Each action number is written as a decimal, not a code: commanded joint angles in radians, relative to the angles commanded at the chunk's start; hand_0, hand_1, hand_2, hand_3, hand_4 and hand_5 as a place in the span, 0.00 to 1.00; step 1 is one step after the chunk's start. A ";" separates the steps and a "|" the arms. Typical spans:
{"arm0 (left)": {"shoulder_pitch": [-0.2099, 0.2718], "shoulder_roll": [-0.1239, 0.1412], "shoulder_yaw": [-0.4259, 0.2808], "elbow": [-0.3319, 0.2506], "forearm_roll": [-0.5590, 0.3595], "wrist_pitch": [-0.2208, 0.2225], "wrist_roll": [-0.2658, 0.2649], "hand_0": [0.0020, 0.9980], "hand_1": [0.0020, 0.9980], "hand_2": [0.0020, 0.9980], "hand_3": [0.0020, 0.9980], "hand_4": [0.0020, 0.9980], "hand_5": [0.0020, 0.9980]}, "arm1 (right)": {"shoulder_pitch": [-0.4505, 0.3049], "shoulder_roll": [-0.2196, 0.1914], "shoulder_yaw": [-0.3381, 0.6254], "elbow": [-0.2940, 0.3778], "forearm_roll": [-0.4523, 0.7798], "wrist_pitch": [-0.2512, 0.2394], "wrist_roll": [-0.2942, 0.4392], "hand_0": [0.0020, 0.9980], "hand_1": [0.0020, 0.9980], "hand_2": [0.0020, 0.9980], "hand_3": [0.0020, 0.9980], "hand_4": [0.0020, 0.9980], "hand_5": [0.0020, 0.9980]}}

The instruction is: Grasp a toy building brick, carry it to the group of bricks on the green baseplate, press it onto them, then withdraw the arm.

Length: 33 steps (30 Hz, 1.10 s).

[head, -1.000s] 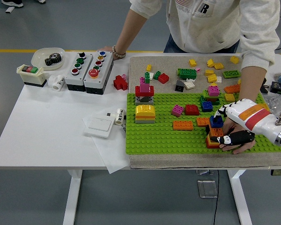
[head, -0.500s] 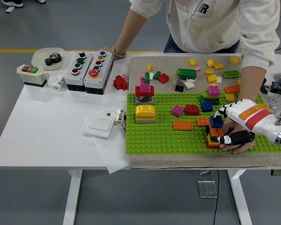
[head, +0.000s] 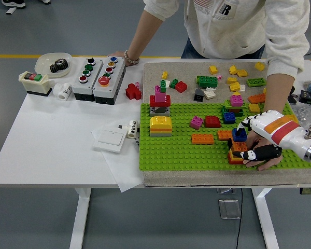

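Note:
The green baseplate [head: 171, 150] lies on a beige mat. Just right of its middle stands a small stack of red and orange bricks [head: 237, 151] with a dark blue brick [head: 239, 135] on top. My right hand [head: 250, 140], white with orange and red bands, comes in from the right. Its fingers curl around the blue brick and the stack, with the black thumb [head: 262, 153] across the stack's front. A person's hand [head: 268, 160] rests on the baseplate just under my hand. The left arm is out of view.
Other bricks stand on the baseplate: a yellow one [head: 160, 125], a red and pink tower [head: 159, 99], a flat orange one [head: 202, 138]. Loose bricks [head: 233, 83] lie on the mat behind. Button boxes [head: 98, 72] and a white switch plate [head: 110, 138] sit at the left.

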 joint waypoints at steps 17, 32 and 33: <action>0.003 -0.002 -0.007 0.000 0.009 -0.001 0.001 0.43 0.48 0.52 0.60 0.62 0.76 | -0.001 -0.002 0.014 0.017 0.009 -0.008 0.003 0.47 0.54 0.62 0.59 0.87 0.67; 0.007 -0.002 -0.011 0.000 0.018 -0.004 0.003 0.43 0.48 0.52 0.59 0.62 0.76 | -0.002 0.007 0.023 -0.004 0.012 -0.012 0.003 0.47 0.54 0.62 0.59 0.87 0.67; 0.008 -0.002 -0.012 0.000 0.019 -0.005 0.003 0.43 0.48 0.52 0.59 0.62 0.76 | -0.001 0.010 0.021 -0.008 0.014 -0.013 0.004 0.47 0.54 0.62 0.59 0.87 0.67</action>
